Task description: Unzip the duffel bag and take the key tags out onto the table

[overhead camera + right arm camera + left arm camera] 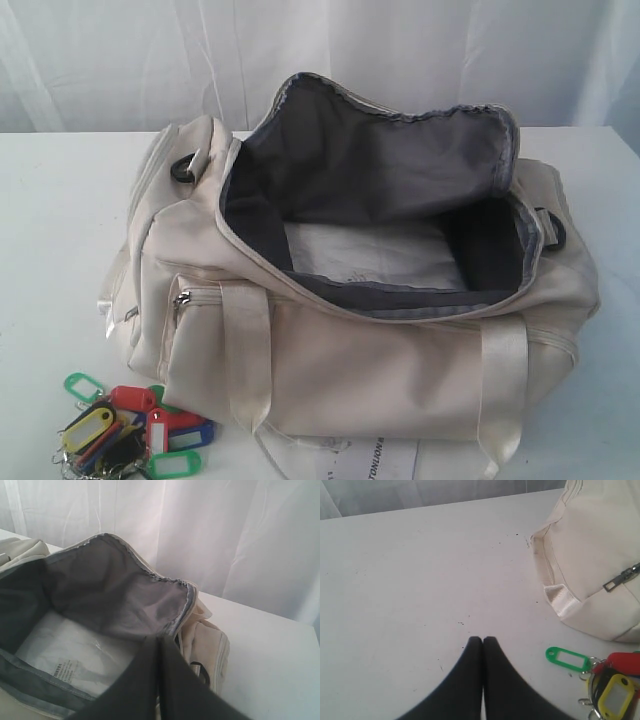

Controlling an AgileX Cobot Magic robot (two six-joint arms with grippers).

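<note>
From the exterior view, the duffel bag (400, 370) sits in the middle of the counter (60, 250) with its top zipper undone and its mouth gaping wide. This shows the dark grey lining and a white sheet (370, 255) lying flat on the bottom. The key tags (120, 430) lie out on the counter in a loose bunch by the near edge, toward the near left corner, just beside the bag's left end. A white printed hang-tag (375, 462) pokes out under the bag's front at the near edge, and a white curtain (150, 60) hangs behind the far edge. In my left wrist view, my left hand (482, 639) has its two dark fingers pressed together with nothing between them, and it hovers over bare counter (420, 580). The end of the duffel bag (600, 555), with a grey zipper pull (620, 578) on its side pocket, is near it. The key tags (610, 680) lie just beside the bag, a green tag (567, 658) being the nearest to my fingers but apart from them. In my right wrist view, my right hand (159, 639) is likewise closed tight and holds nothing. It hangs back in front of the duffel bag (100, 590), pointing toward its open mouth. The counter (270, 655) and curtain (225, 540) are beyond.
</note>
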